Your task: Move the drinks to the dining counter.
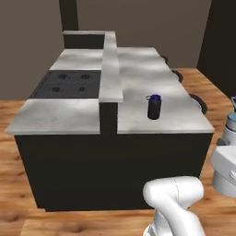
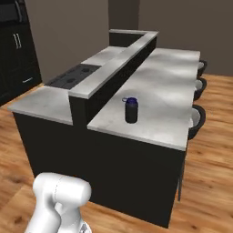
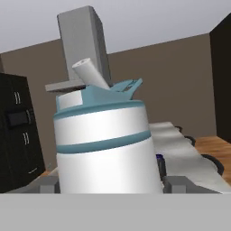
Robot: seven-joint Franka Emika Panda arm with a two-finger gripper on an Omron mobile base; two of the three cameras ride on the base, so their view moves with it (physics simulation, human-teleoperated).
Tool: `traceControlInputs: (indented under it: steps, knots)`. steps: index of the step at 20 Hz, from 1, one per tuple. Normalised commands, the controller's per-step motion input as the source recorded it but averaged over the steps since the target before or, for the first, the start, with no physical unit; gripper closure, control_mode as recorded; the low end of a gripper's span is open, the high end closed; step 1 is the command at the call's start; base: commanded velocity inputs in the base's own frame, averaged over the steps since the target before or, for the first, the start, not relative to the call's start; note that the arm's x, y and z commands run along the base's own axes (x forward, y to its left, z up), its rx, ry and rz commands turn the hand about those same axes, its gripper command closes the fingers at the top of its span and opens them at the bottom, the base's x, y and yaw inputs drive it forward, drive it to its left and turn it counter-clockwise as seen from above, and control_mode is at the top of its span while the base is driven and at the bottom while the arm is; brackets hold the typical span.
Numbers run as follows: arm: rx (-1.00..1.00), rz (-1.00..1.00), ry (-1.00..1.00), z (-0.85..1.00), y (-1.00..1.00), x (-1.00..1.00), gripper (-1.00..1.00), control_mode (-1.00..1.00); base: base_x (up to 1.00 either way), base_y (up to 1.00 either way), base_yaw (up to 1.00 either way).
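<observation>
The hand view looks level across the room, and the white-grey bottle (image 3: 106, 144) sits right up against the camera, upright, big in the middle of the picture. Its light-blue spout lid (image 3: 101, 101) rides on top with the flip piece cocked up toward the right and a white straw (image 3: 90, 74) poking out at a slant to the upper left. The gripper (image 3: 108, 185) has a grey finger showing on each side of the bottle's base, left finger (image 3: 48, 184) and right finger (image 3: 178, 184), both pressed close against it, so the jaws stand wide and are clamped on that bottle.

Beyond the hand, past the right side of the bottle, the dining counter (image 3: 180, 149) stretches away, pale marble, with dark round stools (image 3: 212, 162) along its right edge. A sliver of dark blue peeks out just behind the held bottle's lower right edge.

From the base cameras, the black bottle (image 1: 154, 107) with its blue cap (image 2: 131, 100) stands upright on the dining counter (image 2: 168, 95), near its front end, just beside the higher marble ledge (image 1: 110, 69). A dark cooktop (image 1: 69, 84) lies on the far side of that ledge. The held bottle's lid shows at the right edge of the left base view, off beyond the counter's corner.
</observation>
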Motion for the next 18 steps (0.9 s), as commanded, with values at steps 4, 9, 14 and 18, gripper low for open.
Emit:
traceControlInputs:
  steps: [4, 9, 14, 18]
  knots:
    - [0.00, 0.00, 0.00, 0.00, 0.00, 0.00, 1.00, 1.00, 1.00, -1.00, 0.00]
    - [0.00, 0.00, 0.00, 0.00, 0.00, 0.00, 1.00, 1.00, 1.00, -1.00, 0.00]
    - [0.00, 0.00, 0.00, 0.00, 0.00, 0.00, 1.00, 1.00, 0.84, -1.00, 0.00]
    - [0.00, 0.00, 0.00, 0.00, 0.00, 0.00, 1.00, 1.00, 0.80, -0.80, 0.00]
